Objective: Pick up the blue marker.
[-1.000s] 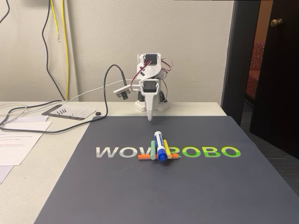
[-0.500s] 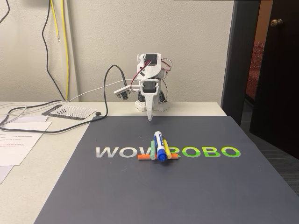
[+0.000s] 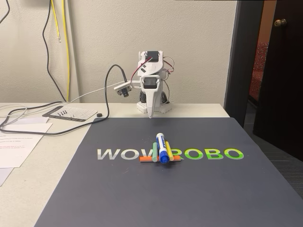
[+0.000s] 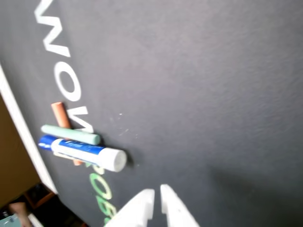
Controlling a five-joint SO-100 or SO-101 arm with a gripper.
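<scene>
My gripper (image 4: 156,201) hangs with its jaws nearly pressed together, holding nothing. The blue marker (image 4: 85,152) lies ahead of the fingertips, well apart, among thin sticks (image 3: 154,151). I'd spread the jaws first, then descend across its barrel; stick contact is hard to judge.

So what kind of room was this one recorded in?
Probably an office or small lab, not a home: a desk against a plain wall, loose cables, papers, a branded demo mat, and a dark door ajar.

Orange stick (image 4: 60,115) partly hidden under blue marker (image 4: 83,151)
</scene>
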